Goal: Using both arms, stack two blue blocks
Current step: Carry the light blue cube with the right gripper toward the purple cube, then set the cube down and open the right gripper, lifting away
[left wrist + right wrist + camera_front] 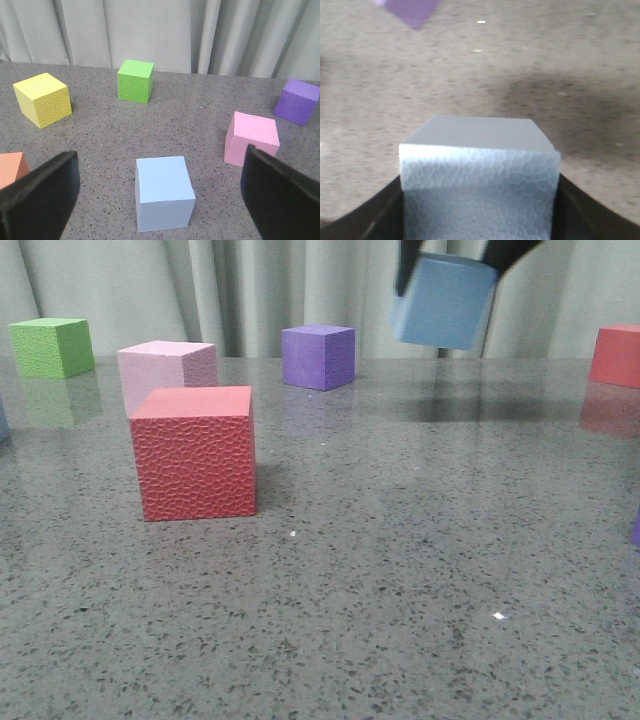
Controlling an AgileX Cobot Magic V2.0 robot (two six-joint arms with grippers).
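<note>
Nearest to you in the front view, the red textured cube (194, 452) rests on the speckled grey counter (400, 580), left of centre. Just behind it stands the pink cube (167, 370); whether the two touch cannot be determined. Farther back, note the green cube (52, 346) at the far left, the purple cube (319, 356) near the centre, and a second red cube (617, 355) at the right edge, all in front of the grey curtain (250, 290).

Right end effector (455, 255): closed on one blue block (444, 302). You see this block raised clear of the counter and slightly tilted at the upper right, its shadow on the surface below. In the right wrist view, the held block (480, 185) sits between the two dark fingers (580, 210), with a fragment of the purple cube (410, 10) beyond it.

Left end effector (160, 197): spread wide, gripping nothing. In the left wrist view, the second blue block (164, 192) rests on the counter between the fingers (42, 200), touching neither. Beyond it you find the pink cube (251, 138), an orange cube (11, 169) at the edge, the yellow cube (42, 99), the green cube (135, 80) and the purple cube (297, 101).
</note>
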